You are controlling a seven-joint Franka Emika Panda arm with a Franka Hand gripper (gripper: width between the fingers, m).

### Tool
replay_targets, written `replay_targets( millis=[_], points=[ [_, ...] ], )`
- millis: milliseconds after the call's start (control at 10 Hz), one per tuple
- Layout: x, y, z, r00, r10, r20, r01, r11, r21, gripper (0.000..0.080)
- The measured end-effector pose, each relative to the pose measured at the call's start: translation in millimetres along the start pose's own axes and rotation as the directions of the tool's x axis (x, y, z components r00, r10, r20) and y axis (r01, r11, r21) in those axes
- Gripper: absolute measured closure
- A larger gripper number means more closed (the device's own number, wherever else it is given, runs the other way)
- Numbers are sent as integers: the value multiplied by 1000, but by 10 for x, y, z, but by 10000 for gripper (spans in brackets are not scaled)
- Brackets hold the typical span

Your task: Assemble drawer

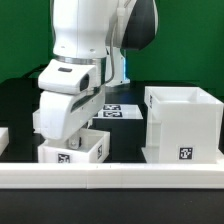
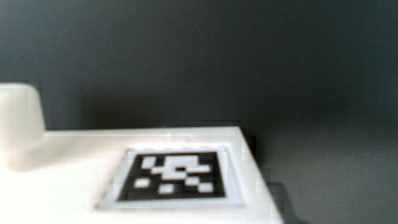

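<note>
A small open-top white tray [image 1: 76, 151] with a square tag stands at the front left, just behind the rail. My gripper [image 1: 68, 137] hangs straight down, low at the tray's far side. Its fingertips are hidden behind the hand and the tray, so I cannot tell whether they are open or shut. The big hollow cube casing [image 1: 184, 124] stands at the exterior view's right, opening up, tag on its front. In the wrist view a white face with a tag [image 2: 173, 176] lies very close, with a rounded white part [image 2: 18, 125] beside it; no fingers show.
A long low white rail [image 1: 110, 177] runs along the front. The marker board [image 1: 116, 110] lies on the black table behind the tray. A white piece [image 1: 4, 140] shows at the exterior view's left edge. A green wall stands at the back.
</note>
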State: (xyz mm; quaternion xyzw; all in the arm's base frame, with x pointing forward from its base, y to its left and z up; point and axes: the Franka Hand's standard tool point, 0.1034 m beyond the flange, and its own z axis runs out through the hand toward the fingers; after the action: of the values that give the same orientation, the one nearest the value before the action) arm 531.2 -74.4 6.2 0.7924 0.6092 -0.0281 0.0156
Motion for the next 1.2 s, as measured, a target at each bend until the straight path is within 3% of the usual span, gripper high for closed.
replay_targets(
  millis=[500,900,1100,1200],
  points=[
    [-94,22,-5,960,-280,23,281,960,-2,758],
    [184,-1,-97,976,-215,12,215,977,8,758],
    [266,20,-108,982,-189,7,189,982,-20,758],
    [245,17,-99,983,-185,7,185,983,-17,758]
  ],
)
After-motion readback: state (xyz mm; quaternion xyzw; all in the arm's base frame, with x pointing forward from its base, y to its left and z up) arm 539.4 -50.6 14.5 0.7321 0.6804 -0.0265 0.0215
